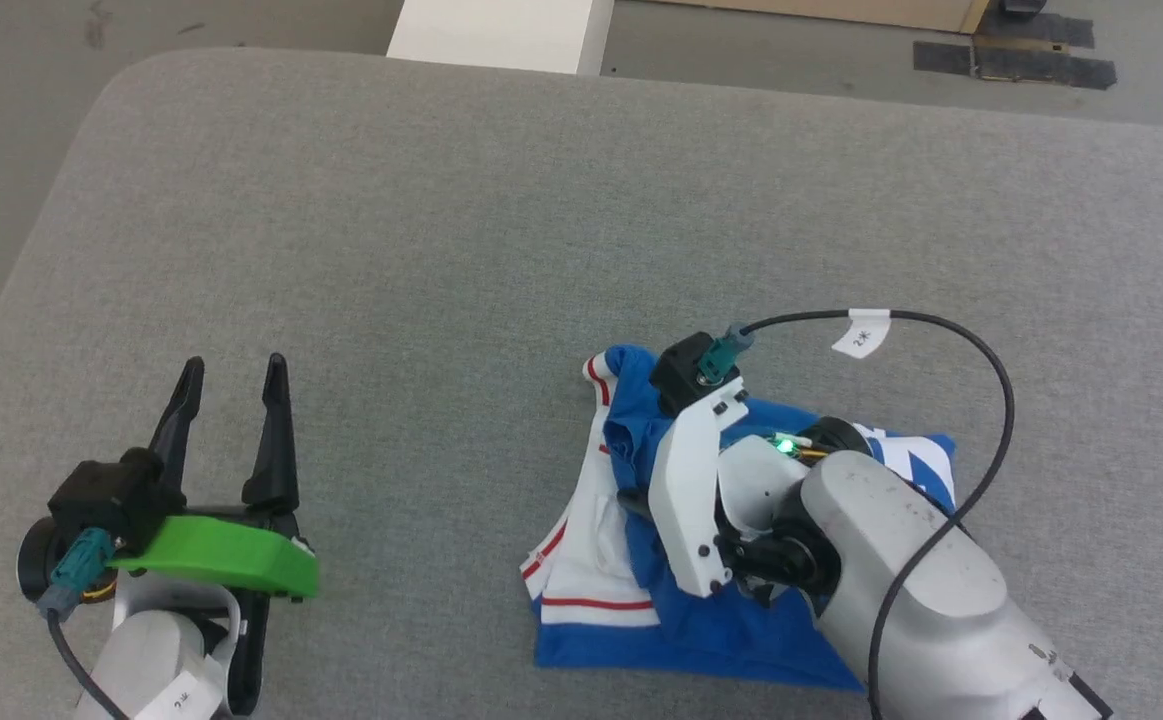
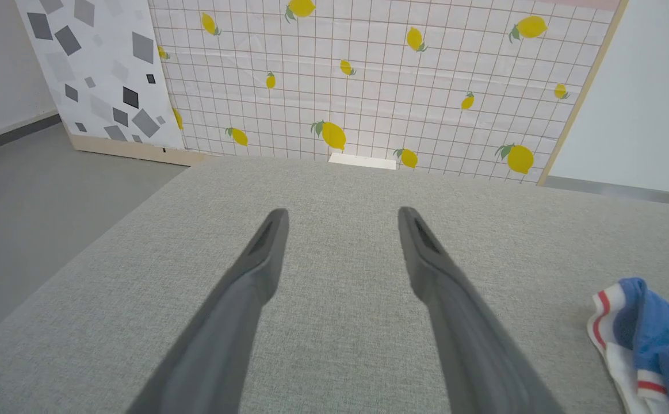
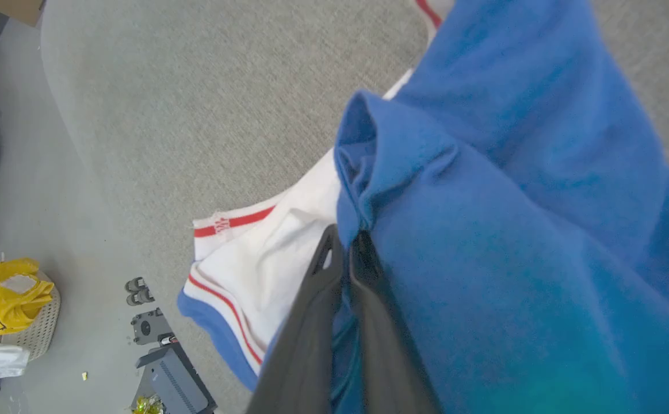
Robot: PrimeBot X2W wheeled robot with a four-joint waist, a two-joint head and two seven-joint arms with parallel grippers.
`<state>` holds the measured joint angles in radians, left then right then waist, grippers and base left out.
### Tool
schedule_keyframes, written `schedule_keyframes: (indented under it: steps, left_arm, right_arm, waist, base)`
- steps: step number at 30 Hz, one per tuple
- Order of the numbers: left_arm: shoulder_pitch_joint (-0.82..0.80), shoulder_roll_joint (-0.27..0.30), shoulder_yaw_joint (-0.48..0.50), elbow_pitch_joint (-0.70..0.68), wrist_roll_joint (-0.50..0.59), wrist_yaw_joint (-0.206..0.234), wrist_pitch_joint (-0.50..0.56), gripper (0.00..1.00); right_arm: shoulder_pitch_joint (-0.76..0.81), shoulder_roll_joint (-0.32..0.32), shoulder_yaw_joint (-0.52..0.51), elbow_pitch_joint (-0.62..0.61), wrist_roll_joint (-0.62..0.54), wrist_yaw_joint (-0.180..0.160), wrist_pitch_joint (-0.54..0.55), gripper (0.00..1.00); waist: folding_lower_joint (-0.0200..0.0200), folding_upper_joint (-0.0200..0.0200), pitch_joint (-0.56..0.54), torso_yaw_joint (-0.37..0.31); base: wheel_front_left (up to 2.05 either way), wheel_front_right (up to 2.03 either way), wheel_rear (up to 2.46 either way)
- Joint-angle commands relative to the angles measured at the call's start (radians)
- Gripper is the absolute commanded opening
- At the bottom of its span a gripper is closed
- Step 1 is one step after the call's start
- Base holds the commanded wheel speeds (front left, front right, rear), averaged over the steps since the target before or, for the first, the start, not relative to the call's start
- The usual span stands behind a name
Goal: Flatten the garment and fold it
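Since the right gripper (image 3: 346, 244) pinches one fold of the garment (image 1: 641, 640), with the left gripper (image 1: 234, 365) gaping idle at nine o'clock, lifting could bunch it.

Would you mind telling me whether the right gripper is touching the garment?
Touching. The right wrist view shows the right gripper shut on a blue fold of the garment.

The right arm (image 1: 901, 570) hides the middle of the crumpled garment (image 1: 681, 630).
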<state>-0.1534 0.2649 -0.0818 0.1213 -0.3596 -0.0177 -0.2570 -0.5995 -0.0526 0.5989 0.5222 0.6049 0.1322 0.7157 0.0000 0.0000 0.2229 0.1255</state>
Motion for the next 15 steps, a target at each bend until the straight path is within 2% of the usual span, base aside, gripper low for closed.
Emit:
schedule_keyframes:
  steps: [1,2,9,12,15]
  left_arm:
    - [-0.019,-0.005,-0.001,0.004,-0.004,-0.007,-0.005,1.0]
    - [-0.021,-0.006,-0.001,0.007,-0.003,-0.008,-0.005,1.0]
    - [-0.013,-0.005,0.011,0.018,0.003,-0.012,-0.005,1.0]
    - [-0.003,-0.001,0.018,0.017,0.006,-0.01,-0.005,1.0]
    - [0.014,0.003,0.027,0.008,0.01,-0.008,-0.005,1.0]
  right_arm:
    - [-0.02,0.002,0.015,0.023,0.014,-0.002,-0.021,0.39]
    - [-0.029,0.002,0.031,0.034,0.023,-0.002,-0.042,1.0]
    - [-0.09,0.002,0.142,-0.032,0.19,-0.002,-0.151,1.0]
    - [-0.126,0.002,0.149,-0.06,0.207,-0.002,-0.206,1.0]
    - [-0.151,0.002,0.104,-0.067,0.176,-0.002,-0.263,1.0]
  waist:
    - [0.0,0.0,0.004,0.005]
    - [0.0,0.0,0.004,0.005]
    - [0.0,0.0,-0.031,-0.025]
    - [0.0,0.0,-0.052,-0.048]
    - [0.0,0.0,-0.076,-0.077]
  base:
    - [0.0,0.0,0.0]
    - [0.0,0.0,0.0]
    - [0.0,0.0,0.0]
    - [0.0,0.0,0.0]
    - [0.0,0.0,0.0]
